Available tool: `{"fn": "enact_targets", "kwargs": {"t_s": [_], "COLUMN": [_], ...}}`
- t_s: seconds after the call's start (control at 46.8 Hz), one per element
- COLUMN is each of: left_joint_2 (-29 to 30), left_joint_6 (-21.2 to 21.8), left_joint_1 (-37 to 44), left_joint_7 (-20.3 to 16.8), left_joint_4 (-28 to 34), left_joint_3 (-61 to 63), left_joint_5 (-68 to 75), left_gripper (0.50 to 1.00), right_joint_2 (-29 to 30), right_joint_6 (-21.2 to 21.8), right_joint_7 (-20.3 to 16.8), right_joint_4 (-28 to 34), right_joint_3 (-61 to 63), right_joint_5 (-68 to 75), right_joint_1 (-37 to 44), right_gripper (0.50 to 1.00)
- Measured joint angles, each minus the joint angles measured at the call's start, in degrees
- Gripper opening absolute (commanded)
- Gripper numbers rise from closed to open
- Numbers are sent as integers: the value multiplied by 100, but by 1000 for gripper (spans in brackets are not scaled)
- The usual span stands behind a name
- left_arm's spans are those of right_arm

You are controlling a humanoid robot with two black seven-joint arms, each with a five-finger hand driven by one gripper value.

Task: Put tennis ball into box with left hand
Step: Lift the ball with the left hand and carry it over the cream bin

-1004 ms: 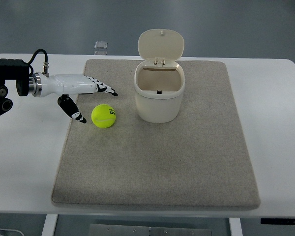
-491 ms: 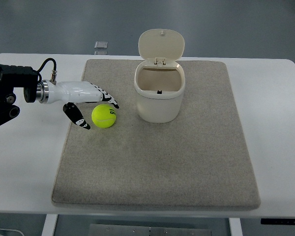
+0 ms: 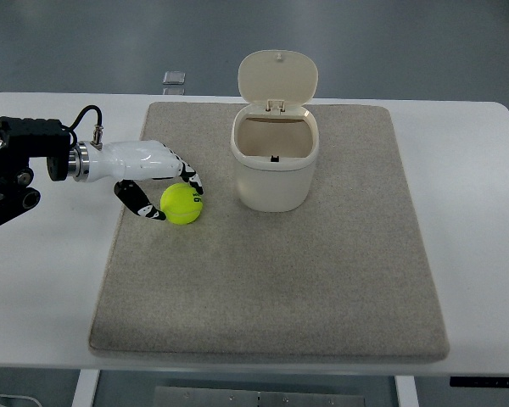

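Observation:
A yellow-green tennis ball lies on the grey mat, left of the box. The box is a cream bin that stands upright at the back middle of the mat, its flip lid raised and its inside showing. My left hand reaches in from the left. Its fingers curl over the ball's far and right side, and its thumb presses on the near left side. The ball still rests on the mat. The right arm does not show.
The mat covers most of a white table. A small flat grey object lies at the table's far edge, behind the mat's left corner. The black left forearm lies over the table's left side.
My left hand has moved right and toward the ball. Its fingers, spread before, have curled around the ball, and the thumb has come in against it. The ball has shifted slightly.

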Motion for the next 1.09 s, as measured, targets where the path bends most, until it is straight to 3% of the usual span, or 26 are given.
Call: {"fn": "enact_targets", "kwargs": {"t_s": [0.128, 0.278, 0.534, 0.791, 1.09], "left_joint_2": [0, 46, 357, 605, 456], "left_joint_6": [1, 135, 946, 1946, 1991], "left_joint_1": [-2, -68, -327, -825, -1298], "left_joint_7": [0, -3, -346, -388, -379], "left_joint_4": [-5, -17, -328, -773, -872], "left_joint_3": [-2, -67, -92, -99, 4], "left_joint_5": [91, 121, 121, 111, 127], "left_gripper": [500, 500, 500, 500, 500], "right_joint_2": [0, 0, 0, 0, 0], "right_joint_6": [0, 0, 0, 0, 0], "right_joint_7": [0, 0, 1, 0, 0], "right_joint_4": [0, 0, 0, 0, 0], "right_joint_3": [0, 0, 0, 0, 0], "right_joint_5": [0, 0, 0, 0, 0], "right_joint_1": [0, 0, 1, -1, 0], "right_gripper": [938, 938, 938, 938, 938]}}
